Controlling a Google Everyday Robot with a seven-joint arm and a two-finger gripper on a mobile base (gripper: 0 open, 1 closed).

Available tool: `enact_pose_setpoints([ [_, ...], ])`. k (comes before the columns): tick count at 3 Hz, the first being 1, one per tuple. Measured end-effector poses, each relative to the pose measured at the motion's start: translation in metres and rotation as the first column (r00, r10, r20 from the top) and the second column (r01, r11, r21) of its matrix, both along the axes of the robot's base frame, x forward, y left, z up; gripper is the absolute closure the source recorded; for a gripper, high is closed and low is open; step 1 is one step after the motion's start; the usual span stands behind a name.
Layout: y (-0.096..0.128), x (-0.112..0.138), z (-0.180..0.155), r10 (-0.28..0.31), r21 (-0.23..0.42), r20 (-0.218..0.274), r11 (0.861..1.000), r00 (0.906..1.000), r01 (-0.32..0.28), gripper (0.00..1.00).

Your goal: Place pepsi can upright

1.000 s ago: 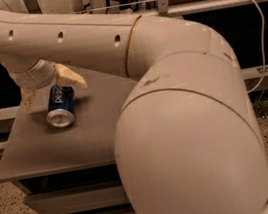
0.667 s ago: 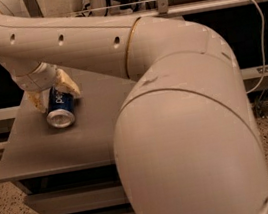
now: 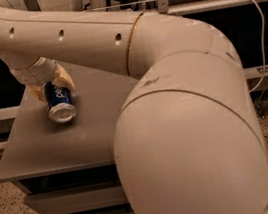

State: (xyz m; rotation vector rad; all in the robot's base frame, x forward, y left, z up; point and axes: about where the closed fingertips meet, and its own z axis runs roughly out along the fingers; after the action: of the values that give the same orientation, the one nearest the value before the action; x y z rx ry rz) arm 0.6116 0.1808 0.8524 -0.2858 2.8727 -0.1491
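Closed the gripper (image 3: 50, 87) since a second ago, with the pads already astride the can (image 3: 58, 101). Now pinching the can's far half between the two yellowish pads (image 3: 64, 79), one on each flank, both seemingly touching blue metal. Swung the can as well: earlier lying aslant with its silver end aimed toward the table's left front, now pointing that end almost squarely at the camera. Hardly shifted it otherwise; same spot near the left rear of the grey table (image 3: 103, 134), well in from every edge.

Still on its side, though, or close to it, with the near end low on the tabletop and the held end perhaps a touch raised; hard to tell whether lifted clear at all. Means a grasp most likely secured, judging by the turn of the can under the pads, and the uprighting itself not yet done. Next calls for a lift and a rotation of the wrist to stand the can on one end, then a gentle set-down and release. Worth watching for: slipping of smooth round aluminium between the pads during the tilt, and rolling away toward the left edge if let go early. Blocking much of the right side of the view with the arm (image 3: 189, 135), so nothing to say of the table there.
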Motion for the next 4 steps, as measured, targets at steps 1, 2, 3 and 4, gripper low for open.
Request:
enact_pose_setpoints([
  [1, 0.001, 0.008, 0.035, 0.157, 0.095, 0.117, 0.981, 0.9806, -0.169, 1.00],
  [2, 0.006, 0.013, 0.058, 0.310, 0.171, 0.237, 0.920, 0.9208, -0.353, 1.00],
  [3, 0.005, 0.015, 0.075, 0.410, 0.234, 0.358, 0.831, 0.8388, -0.506, 1.00],
  [4, 0.000, 0.006, 0.096, 0.458, 0.284, 0.526, 0.700, 0.7171, -0.655, 1.00],
])
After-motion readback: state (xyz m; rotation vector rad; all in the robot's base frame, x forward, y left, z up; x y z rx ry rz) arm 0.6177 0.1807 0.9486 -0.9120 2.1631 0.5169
